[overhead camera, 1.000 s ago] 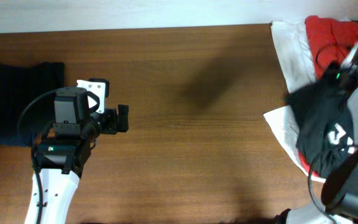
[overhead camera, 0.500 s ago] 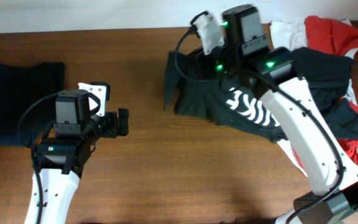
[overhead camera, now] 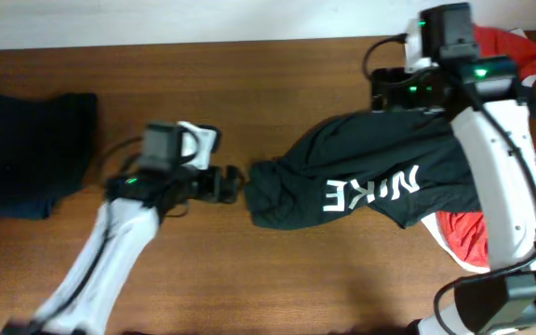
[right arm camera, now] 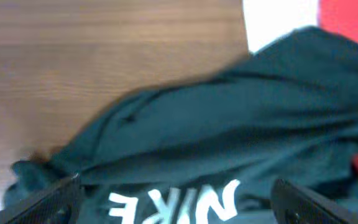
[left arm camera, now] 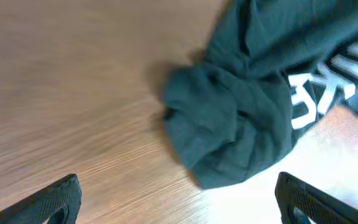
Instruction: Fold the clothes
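- The black T-shirt (overhead camera: 370,177) lies crumpled on the table (overhead camera: 249,279), right of centre. It stretches from a bunched end near the middle up towards the far right corner.
- Its white block lettering (overhead camera: 370,191) faces up and reads upside down from overhead.
- The right end of the shirt drapes over a red shirt (overhead camera: 463,240); a white garment (right arm camera: 278,22) shows beside the red one in the right wrist view.
- The left gripper (overhead camera: 234,181) sits just beside the bunched end, pointing right at it. Its fingers (left arm camera: 61,199) are spread wide and grip nothing — the wrist view shows the bundle ahead of them, not between them.
- The left arm reaches diagonally up from the near left edge, its wrist turned towards the shirt; its lower part is blurred.
- The right gripper (overhead camera: 391,93) hangs over the shirt's far edge, fingers (right arm camera: 309,199) wide apart — nothing clamped, the cloth lying below.
- The right arm rises from the near right corner, runs up the right side and bends left at the top.
- A dark folded garment (overhead camera: 26,154) lies at the far left, well apart from the rest.
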`<action>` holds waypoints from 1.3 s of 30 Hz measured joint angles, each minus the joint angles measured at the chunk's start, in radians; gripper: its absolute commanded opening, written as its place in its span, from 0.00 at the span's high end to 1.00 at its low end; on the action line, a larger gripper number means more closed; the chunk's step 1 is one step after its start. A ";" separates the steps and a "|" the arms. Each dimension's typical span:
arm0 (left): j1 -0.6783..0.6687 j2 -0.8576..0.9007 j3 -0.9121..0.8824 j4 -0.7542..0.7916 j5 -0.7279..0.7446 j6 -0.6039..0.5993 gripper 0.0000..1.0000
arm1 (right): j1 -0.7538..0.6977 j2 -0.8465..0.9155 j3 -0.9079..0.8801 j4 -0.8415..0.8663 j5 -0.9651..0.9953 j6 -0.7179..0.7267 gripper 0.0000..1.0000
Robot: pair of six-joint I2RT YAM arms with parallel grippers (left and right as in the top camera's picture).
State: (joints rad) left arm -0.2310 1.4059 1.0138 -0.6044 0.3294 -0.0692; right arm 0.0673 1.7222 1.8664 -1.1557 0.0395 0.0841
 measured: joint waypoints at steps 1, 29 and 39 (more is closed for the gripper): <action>-0.053 0.105 0.002 0.022 0.012 0.000 0.01 | -0.031 0.000 0.000 -0.005 0.003 0.002 0.01; 0.284 0.646 0.520 0.041 0.035 -0.348 0.01 | -0.213 0.000 0.001 -0.068 0.006 0.007 0.01; -0.047 0.780 0.531 0.162 -0.006 -0.456 0.43 | -0.213 0.000 0.001 -0.099 0.006 0.006 0.01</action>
State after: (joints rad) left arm -0.2779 2.1857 1.5448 -0.4427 0.3237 -0.5251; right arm -0.1455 1.7222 1.8675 -1.2549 0.0456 0.0902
